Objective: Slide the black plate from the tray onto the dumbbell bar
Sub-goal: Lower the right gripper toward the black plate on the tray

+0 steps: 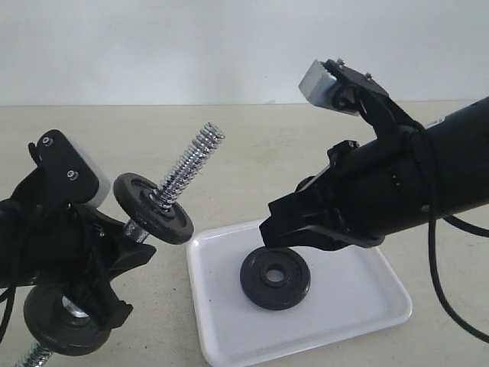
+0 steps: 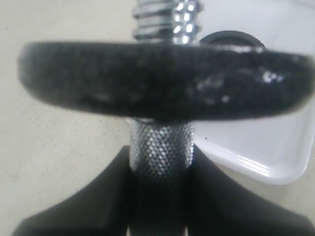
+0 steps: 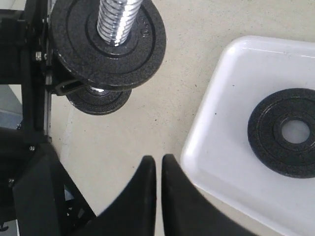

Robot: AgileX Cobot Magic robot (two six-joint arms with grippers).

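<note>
- Closest in, off the tray's (image 1: 367,294) left side: a firm clamp by the left gripper (image 1: 114,256) on the knurled middle of the dumbbell bar (image 1: 187,164), threaded end slanting up and bare at the tip.
- Biggest on screen, over the tray's far edge: the right gripper (image 3: 158,169), fingers pinched together on nothing, just beside the black plate (image 1: 296,279).
- Black plate itself: flat near the middle of the tray, hole up, untouched.
- Step in hand, by the look of it: the pick-up. Spread those fingers first, then come down with one finger in the centre hole and one outside the rim.
- Lift clear of the tray's low rim, tilt the plate to match the bar's slant, and centre the hole on the threaded tip before pushing.
- Go gently down the coarse thread: a likely snag if crooked.
- Count: two grippers, one tray, one bar, three black discs (image 1: 153,208), one on the tray and two on the bar, off the tray's left side.
</note>
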